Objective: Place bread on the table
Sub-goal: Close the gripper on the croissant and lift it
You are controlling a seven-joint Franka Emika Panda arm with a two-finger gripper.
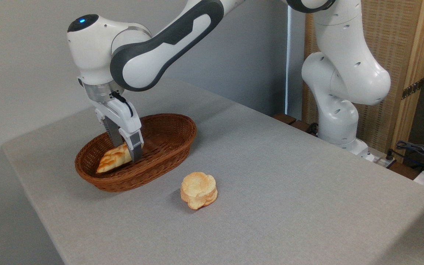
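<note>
Now the end effector (126, 149) is open at the bread (113, 160) inside the basket (168, 138); grip it, lift straight, clear the rim, then lower onto the surface (271, 176).

one loaf (113, 159), one bun (198, 190), one basket (168, 147)

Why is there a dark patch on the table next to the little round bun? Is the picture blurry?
In the camera view, that patch is the round bun's soft shadow falling to its left on the table; the basket casts a faint one too. The light is even, without glare, and the bread and tool look sharp.
</note>
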